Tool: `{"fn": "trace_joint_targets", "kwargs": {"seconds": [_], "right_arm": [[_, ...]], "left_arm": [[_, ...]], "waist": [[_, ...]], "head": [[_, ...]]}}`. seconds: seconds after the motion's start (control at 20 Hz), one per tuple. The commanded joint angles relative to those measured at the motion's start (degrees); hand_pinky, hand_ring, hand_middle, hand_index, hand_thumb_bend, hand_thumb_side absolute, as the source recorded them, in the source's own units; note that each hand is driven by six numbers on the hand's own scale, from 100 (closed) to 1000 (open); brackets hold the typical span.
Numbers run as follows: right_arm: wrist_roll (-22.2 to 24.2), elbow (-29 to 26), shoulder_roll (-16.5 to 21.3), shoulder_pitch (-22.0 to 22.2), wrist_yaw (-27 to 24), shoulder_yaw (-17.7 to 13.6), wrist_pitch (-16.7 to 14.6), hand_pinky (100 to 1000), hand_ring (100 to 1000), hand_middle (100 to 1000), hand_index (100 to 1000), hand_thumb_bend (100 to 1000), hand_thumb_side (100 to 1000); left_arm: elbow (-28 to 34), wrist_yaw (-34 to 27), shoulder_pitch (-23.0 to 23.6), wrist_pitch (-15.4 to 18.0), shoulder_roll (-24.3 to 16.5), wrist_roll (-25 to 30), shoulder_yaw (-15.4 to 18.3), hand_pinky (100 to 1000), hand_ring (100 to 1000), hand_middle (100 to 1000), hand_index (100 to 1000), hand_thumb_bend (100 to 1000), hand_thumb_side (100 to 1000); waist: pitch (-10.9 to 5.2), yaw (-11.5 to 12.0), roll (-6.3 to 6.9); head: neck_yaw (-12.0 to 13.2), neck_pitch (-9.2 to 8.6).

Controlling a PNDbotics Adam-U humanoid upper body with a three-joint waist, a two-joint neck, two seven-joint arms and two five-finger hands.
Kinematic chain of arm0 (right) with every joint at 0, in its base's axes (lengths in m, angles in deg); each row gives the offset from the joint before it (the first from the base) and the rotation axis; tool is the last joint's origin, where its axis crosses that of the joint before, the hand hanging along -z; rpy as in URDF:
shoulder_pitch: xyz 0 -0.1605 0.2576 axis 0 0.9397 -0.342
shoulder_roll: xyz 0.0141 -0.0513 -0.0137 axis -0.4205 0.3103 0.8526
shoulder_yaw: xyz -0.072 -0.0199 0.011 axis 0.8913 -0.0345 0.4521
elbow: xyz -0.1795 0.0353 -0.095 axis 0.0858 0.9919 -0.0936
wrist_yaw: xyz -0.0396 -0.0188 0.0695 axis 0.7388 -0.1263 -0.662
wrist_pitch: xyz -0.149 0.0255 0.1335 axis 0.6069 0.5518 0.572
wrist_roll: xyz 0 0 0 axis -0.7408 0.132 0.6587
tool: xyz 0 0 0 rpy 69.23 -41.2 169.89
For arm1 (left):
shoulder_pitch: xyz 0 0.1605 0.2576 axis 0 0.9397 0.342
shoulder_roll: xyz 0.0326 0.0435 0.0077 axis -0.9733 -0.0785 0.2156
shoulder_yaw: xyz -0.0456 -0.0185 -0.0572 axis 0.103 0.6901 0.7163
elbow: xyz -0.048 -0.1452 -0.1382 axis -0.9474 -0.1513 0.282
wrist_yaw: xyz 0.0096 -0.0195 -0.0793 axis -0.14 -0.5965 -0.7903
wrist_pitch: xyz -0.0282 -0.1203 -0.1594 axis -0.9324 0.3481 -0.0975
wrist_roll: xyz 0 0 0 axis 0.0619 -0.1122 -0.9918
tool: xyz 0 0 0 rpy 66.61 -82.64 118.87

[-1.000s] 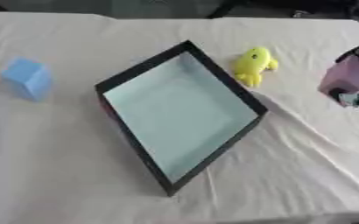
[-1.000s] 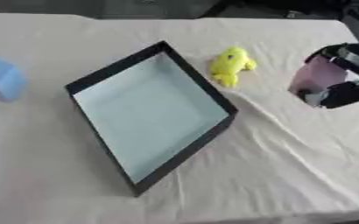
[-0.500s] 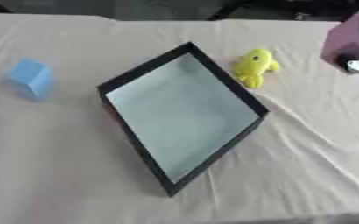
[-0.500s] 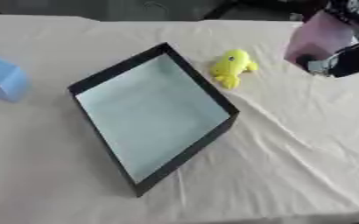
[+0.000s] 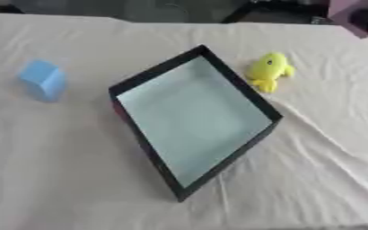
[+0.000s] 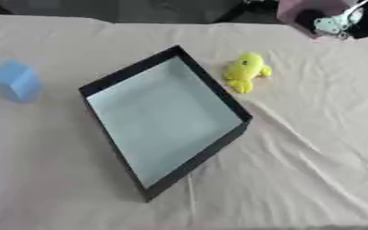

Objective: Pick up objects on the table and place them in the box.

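Now one box (image 6: 168, 56), one yellow toy (image 6: 244, 71), one blue block (image 6: 14, 80)

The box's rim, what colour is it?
Black, around a pale bluish-grey floor; the box shows best in the left eye view.

Wrinkled matt cloth (image 5: 328, 148); plush-looking yellow toy (image 5: 267, 70); black matt box (image 5: 218, 164).

Black-walled box (image 5: 144, 86), pale floor, set askew mid-table, empty; yellow fish toy (image 5: 268, 70) just beside its right wall; blue block (image 5: 43, 80) well left; mauve object (image 6: 306, 12) top right, partly hidden.
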Motion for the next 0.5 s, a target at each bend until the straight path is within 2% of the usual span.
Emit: {"fn": "trace_joint_targets", "kwargs": {"seconds": [0.05,0.25,0.5], "right_arm": [[1.8,-1.2,-0.8,-3.6,-1.7,1.9,-0.2,774,624,529,743,238,138],[4.6,-1.3,-4.8,-9.0,-1.9,5.6,0.1,776,625,532,745,237,142],[8.6,-1.3,-11.0,-15.6,-0.1,10.2,2.0,775,628,536,747,243,150]], "left_arm": [[0.9,0.1,-0.7,0.1,-1.6,0.4,-0.2,825,747,785,777,100,797],[0.8,-0.1,-0.7,0.1,-1.5,0.7,-0.4,825,747,785,776,100,797],[0.8,-0.1,-0.6,0.2,-1.3,0.6,-0.4,825,747,785,777,100,797]], "waist": [[-1.44,0.5,0.2],[-1.68,1.2,0.29],[-1.91,1.9,0.4]], "head": [[-0.2,-0.08],[-0.6,-0.08],[-1.2,-0.08]]}}
